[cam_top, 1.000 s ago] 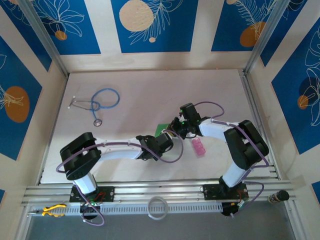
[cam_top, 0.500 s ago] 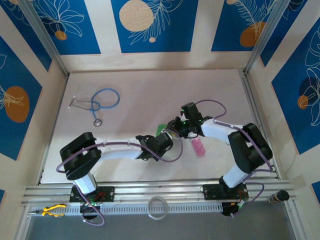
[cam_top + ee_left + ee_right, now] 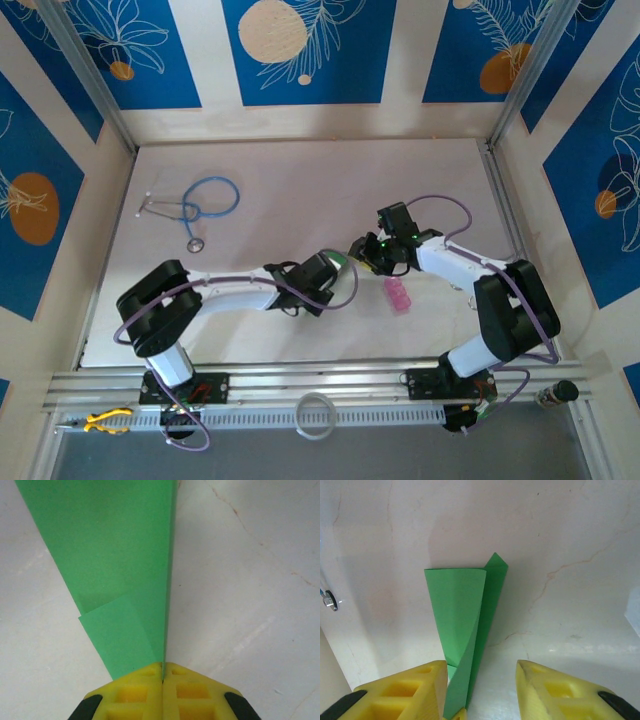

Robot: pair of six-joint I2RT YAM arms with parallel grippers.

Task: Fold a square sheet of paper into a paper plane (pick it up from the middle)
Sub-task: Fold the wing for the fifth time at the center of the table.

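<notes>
Paper (image 3: 115, 555), bright green and folded into a long narrow wedge, is pinched at its narrow end by the left gripper (image 3: 163, 667), whose yellow pads are pressed together with only the sheet between them. It is held on edge over the pale table (image 3: 300, 180), near the middle, between the two wrists.

Compared with a second ago, the right gripper (image 3: 482, 680) has been drawn back toward its own side, and its jaws, then together, are now parted. The paper is seen between them, close to one pad, though contact cannot be confirmed. The left gripper has meanwhile stayed almost in place. A handover is suggested: the fold is now carried by the left arm alone, and the right is freed for the next crease.

The sheet is thin, matte and smooth, with sharp straight creases. A smaller flap overlaps at the pinched end. At the far end one layer is curled open, and a pointed corner stands behind it. The table is white with faint hairline marks. A small pink pill box lies near the right gripper, and a blue stethoscope (image 3: 200, 205) is well apart at the far left.
</notes>
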